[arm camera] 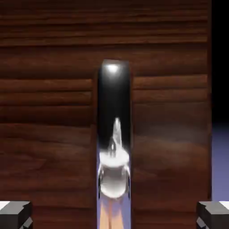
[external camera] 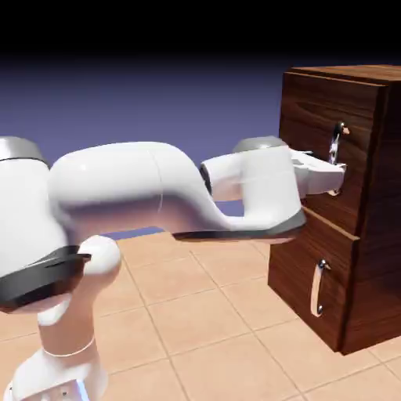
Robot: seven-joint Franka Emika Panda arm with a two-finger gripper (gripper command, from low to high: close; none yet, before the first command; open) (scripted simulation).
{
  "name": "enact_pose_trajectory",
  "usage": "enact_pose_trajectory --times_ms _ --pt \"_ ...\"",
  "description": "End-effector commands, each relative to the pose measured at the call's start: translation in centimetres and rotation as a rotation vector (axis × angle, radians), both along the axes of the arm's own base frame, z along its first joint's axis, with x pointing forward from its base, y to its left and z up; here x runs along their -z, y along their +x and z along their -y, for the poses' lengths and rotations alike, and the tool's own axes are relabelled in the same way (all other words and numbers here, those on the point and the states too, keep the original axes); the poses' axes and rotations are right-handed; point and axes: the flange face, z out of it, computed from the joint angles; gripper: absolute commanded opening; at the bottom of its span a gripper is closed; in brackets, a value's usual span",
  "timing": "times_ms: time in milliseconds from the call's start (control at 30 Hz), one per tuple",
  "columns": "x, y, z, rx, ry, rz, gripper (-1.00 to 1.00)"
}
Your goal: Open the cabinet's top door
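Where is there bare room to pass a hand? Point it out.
Bare floor shows between the arm's base and the cabinet. It is crowded at the top door's handle, between the open gripper's fingertips.

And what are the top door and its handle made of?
The top door looks like dark brown wood, maybe varnished: wavy grain runs across it. Its handle seems to be shiny, polished metal, because it has bright glints and mirror-like patches, though shiny plastic could look similar.

Cabinet (external camera: 377,196): boxy, dark wood, upright. Top door (external camera: 325,117): closed, upper front panel, curved silver handle (external camera: 335,149).
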Motion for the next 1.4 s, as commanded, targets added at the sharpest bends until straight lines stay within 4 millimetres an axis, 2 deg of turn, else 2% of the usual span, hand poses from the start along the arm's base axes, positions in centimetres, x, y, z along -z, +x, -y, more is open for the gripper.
enact_pose_trajectory --times_ms 0,33,300,500,800,933,1000,1167,1367 --pt "0.0 0.0 0.0 0.0 0.0 0.0 -1.0" --pt "0.0 0.0 0.0 0.0 0.0 0.0 -1.0" --pt "0.0 -4.5 -2.7 0.177 -0.001 0.0 -1.0" --pt "0.0 -7.6 -5.2 0.311 0.0 0.0 -1.0" --pt "0.0 -10.8 -8.9 0.476 0.0 0.0 -1.0" --pt "0.0 -12.5 -11.3 0.574 0.0 0.0 -1.0" --pt "0.0 -13.0 -12.0 0.605 -0.001 0.001 -1.0" --pt "0.0 -13.0 -12.3 0.613 -0.001 0.0 -1.0" --pt "0.0 -14.0 -14.1 0.682 0.0 0.0 -1.0"
